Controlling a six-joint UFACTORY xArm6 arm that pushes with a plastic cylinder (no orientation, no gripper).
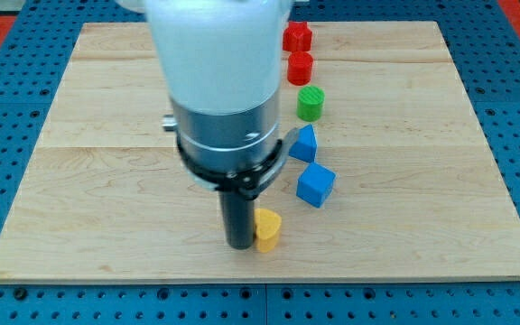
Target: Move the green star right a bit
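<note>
No green star shows; the arm may hide it. My tip point(239, 246), a rod with no hand to open or close, sits at 9 o'clock of the yellow block point(266, 229). The star is probably light, stiff and free-sliding: push its 9 o'clock side.

no readable text, no labels, no numbers on any surface

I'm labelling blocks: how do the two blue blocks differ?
The upper blue block looks wedge-like with a pointed top; the lower blue block is a cube. The upper one is partly hidden by the arm; the lower one shows whole. Both are blue and lie close together.
</note>
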